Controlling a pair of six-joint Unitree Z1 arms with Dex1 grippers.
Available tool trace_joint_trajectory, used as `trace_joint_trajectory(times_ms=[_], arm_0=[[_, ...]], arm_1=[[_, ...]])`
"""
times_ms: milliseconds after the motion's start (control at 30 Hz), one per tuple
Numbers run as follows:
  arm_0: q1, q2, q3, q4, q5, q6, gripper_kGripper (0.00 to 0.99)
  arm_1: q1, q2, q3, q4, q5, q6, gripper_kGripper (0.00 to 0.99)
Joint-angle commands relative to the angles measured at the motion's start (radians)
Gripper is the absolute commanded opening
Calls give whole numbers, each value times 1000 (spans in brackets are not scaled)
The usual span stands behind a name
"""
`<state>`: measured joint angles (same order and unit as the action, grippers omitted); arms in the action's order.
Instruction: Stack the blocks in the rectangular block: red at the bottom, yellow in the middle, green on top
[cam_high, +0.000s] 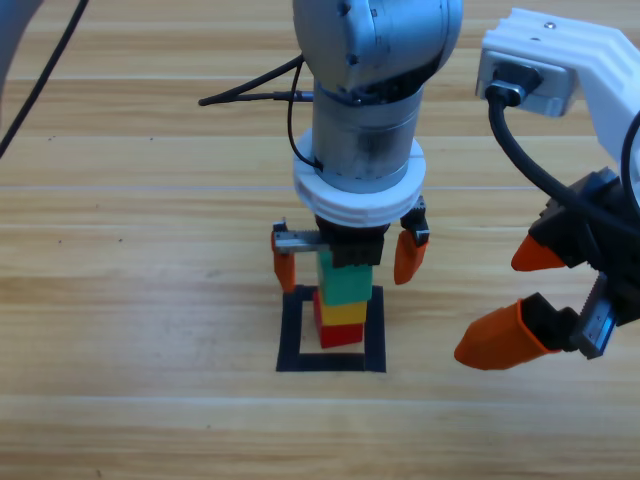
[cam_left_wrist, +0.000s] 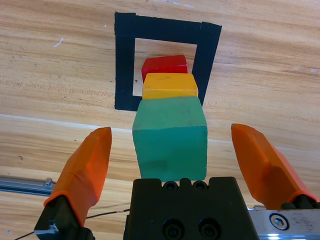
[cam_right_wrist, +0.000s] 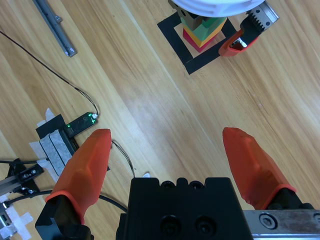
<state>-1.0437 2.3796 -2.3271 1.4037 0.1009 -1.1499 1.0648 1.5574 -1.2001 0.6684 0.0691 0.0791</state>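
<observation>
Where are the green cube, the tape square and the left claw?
Green cube (cam_left_wrist: 170, 137), left wrist view, its near face.
Tape square (cam_left_wrist: 124, 65), left wrist view, its left strip.
Left claw (cam_left_wrist: 172, 160), left wrist view, midway between its open tips.

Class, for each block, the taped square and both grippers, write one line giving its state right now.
red cube: inside the square, bottom of the stack.
yellow cube: stacked on red.
green cube: on top, free between open jaws.
tape square: flat, holding the stack.
left gripper: open, straddling the stack.
right gripper: open, empty, off to the side.

light: bright, even, warm | shadows: soft, short under stack (cam_high: 341, 305) | glare: faint sheen on table (cam_right_wrist: 150, 107) | blur: near jaws soft
</observation>
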Motion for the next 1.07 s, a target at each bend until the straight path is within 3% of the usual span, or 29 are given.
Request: trace_joint_trajectory(times_ms=[33, 167, 333, 467, 567, 633, 800, 933, 1067], arm_0=[[24, 39, -3, 3, 2, 2, 990], [24, -3, -44, 3, 34, 24, 990], [22, -215, -64, 3, 158, 50, 989], [10, -362, 81, -3, 244, 33, 990], [-53, -465, 253, -31, 336, 7, 990], [-98, -571, 459, -131, 385, 1, 990], [-147, -981, 1209, -715, 427, 216, 990], [-174, -1076, 1421, -947, 425, 415, 990], [-174, -1142, 1513, -1016, 408, 484, 990]], arm_1=[[14, -4, 28, -20, -26, -9, 990], [14, -2, 28, -20, -28, -9, 990], [14, 0, 27, -20, -25, -9, 990], [14, 1, 25, -20, -25, -9, 990], [12, 3, 25, -20, -26, -9, 990], [14, 3, 25, -20, -26, -9, 990], [14, 4, 25, -21, -28, -9, 990], [14, 4, 25, -20, -26, -9, 990], [14, 4, 25, -20, -28, -9, 990]])
